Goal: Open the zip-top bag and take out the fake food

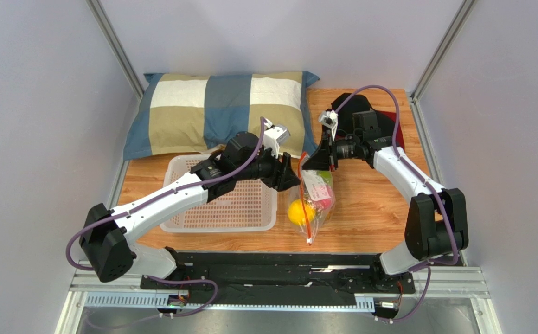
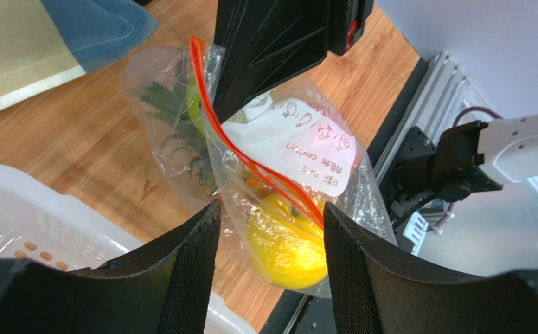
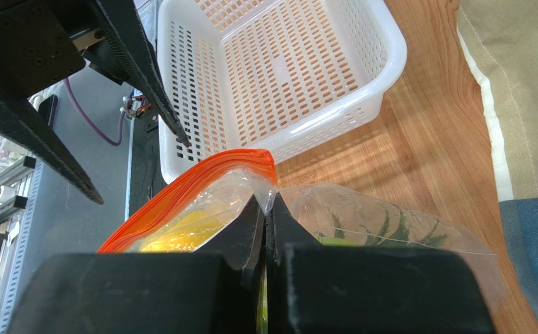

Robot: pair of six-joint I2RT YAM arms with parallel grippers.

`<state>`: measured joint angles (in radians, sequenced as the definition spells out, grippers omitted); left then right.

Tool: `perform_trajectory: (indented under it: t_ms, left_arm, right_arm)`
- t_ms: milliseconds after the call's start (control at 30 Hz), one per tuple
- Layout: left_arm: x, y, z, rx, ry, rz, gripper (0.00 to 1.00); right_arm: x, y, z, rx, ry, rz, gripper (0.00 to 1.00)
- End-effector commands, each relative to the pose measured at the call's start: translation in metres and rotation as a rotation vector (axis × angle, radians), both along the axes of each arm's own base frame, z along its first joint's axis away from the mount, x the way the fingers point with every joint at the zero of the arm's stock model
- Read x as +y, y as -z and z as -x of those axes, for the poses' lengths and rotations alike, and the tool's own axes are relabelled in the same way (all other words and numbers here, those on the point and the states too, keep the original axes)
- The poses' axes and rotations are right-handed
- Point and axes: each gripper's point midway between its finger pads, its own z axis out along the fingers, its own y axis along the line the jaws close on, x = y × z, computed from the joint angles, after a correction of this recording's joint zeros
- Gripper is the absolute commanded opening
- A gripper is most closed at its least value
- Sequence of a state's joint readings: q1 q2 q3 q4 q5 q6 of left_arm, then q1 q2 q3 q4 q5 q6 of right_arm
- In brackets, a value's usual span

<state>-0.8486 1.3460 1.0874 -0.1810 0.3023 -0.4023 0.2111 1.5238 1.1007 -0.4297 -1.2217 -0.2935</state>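
There are 2 arms, 1 bag (image 1: 315, 202), 1 basket (image 1: 181, 221) and 1 pillow (image 1: 209, 111) on the wooden worktop (image 1: 369, 209). The bag lies just right of the basket, between the 2 pincers, with the pillow beyond them.

The fruit is all inside the bag. 1 yellow fruit (image 2: 286, 243) sits at the near end. Pineapple leaves (image 2: 174, 118) show at the far end, with a green patch beside them. A pink-red patch shows in the top view. The crinkled plastic hides the full count.

The left arm reaches from its base at the near left, across the basket's far corner, to the bag's far left edge. The left pincer (image 2: 270, 209) has its 2 fingers apart, and the bag shows in the gap beyond them. I cannot tell whether they touch it.

The right arm rises at the right edge, bends at the elbow and reaches back to the left. The right pincer (image 3: 266, 209) has its fingers together, clamped on the clear plastic right beside the end of the orange zip strip (image 3: 202, 181).

In the left wrist view the right pincer covers one end of the white label (image 2: 300, 149), whose print is too small to read. The basket is cut off in both wrist views.
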Motion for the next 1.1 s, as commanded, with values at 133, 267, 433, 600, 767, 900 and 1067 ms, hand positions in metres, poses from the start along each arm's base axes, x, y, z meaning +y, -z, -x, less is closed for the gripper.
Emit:
perform_trajectory:
  t_ms: [133, 267, 433, 600, 767, 900, 1067]
  left_arm:
    - [-0.013, -0.005, -0.01, 0.033, -0.039, 0.053, 0.56]
    - [-0.016, 0.002, -0.012, 0.048, -0.043, 0.046, 0.49]
    - [-0.019, 0.006, -0.016, 0.055, -0.049, 0.043, 0.4]
    - [-0.017, 0.011, -0.016, 0.053, -0.052, 0.03, 0.28]
    - [-0.024, 0.02, -0.017, 0.075, -0.031, 0.024, 0.41]
    - [-0.031, 0.027, -0.019, 0.08, -0.003, 0.002, 0.09]
    - [-0.031, 0.009, -0.016, 0.04, 0.004, 0.072, 0.0]
  right_arm:
    - [0.002, -0.015, -0.008, -0.075, 0.003, -0.004, 0.0]
    - [0.002, -0.014, -0.008, -0.071, 0.005, -0.002, 0.0]
    - [0.002, -0.011, -0.009, -0.065, 0.013, 0.006, 0.0]
    - [0.002, -0.011, -0.011, -0.059, 0.026, 0.008, 0.0]
    - [0.008, -0.012, -0.015, -0.018, 0.079, 0.037, 0.0]
    - [0.015, -0.006, -0.017, 0.024, 0.203, 0.13, 0.13]
    - [-0.012, -0.007, -0.043, 0.253, 0.642, 0.254, 0.53]
